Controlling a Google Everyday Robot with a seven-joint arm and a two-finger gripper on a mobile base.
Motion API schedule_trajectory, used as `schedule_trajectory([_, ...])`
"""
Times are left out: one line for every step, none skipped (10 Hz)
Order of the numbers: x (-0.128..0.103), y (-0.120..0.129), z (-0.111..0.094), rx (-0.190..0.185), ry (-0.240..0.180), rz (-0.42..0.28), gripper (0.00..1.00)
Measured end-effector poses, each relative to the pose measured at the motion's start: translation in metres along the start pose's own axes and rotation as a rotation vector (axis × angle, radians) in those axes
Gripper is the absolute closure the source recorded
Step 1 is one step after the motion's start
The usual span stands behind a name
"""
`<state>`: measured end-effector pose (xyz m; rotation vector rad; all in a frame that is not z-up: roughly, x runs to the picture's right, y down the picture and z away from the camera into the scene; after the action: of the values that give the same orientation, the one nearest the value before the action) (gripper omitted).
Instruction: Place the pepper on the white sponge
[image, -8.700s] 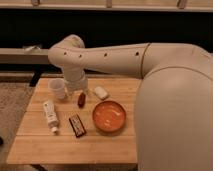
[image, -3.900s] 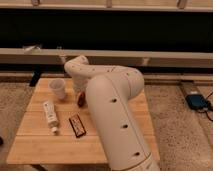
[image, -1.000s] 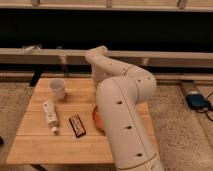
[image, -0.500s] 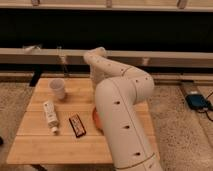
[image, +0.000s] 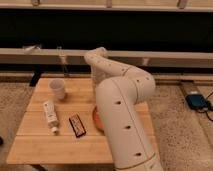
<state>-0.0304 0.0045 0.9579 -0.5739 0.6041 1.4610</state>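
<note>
Robot's two-finger gripper is hidden behind its bulky white arm (image: 120, 95) over the wooden table (image: 35, 145) (can't tell the grip, pepper and sponge are hidden too), so it's probably about done placing, rising next.

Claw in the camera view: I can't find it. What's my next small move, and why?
Pepper's probably about placed, so raise the arm slightly. It covers the table's right half, hiding the claw, the pepper and the white sponge. Only the cup, tube, packet and an edge of the orange bowl show.

cups: 1 (image: 58, 89) | tubes: 1 (image: 50, 115) | packets: 1 (image: 77, 125) | bowls: 1 (image: 95, 118) | gripper: hidden behind arm
</note>
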Motion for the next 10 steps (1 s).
schedule_trajectory([0.0,-0.002,-0.002,0.0,-0.005,0.005,0.2])
schedule_trajectory([0.0,-0.004,-0.003,0.002,-0.01,0.008,0.2])
schedule_trajectory([0.0,-0.005,-0.005,0.002,-0.017,0.009,0.2])
schedule_trajectory([0.001,-0.004,-0.014,-0.005,-0.028,0.007,0.2])
schedule_trajectory([0.002,-0.004,-0.021,-0.012,-0.034,0.004,0.2])
schedule_trajectory([0.004,-0.002,-0.037,-0.044,-0.043,-0.013,0.2])
schedule_trajectory([0.007,-0.001,-0.051,-0.079,-0.051,-0.035,0.2])
schedule_trajectory([0.008,-0.002,-0.061,-0.104,-0.059,-0.05,0.2])
schedule_trajectory([0.008,-0.003,-0.063,-0.108,-0.06,-0.052,0.2])
schedule_trajectory([0.008,-0.001,-0.063,-0.11,-0.06,-0.053,0.2])
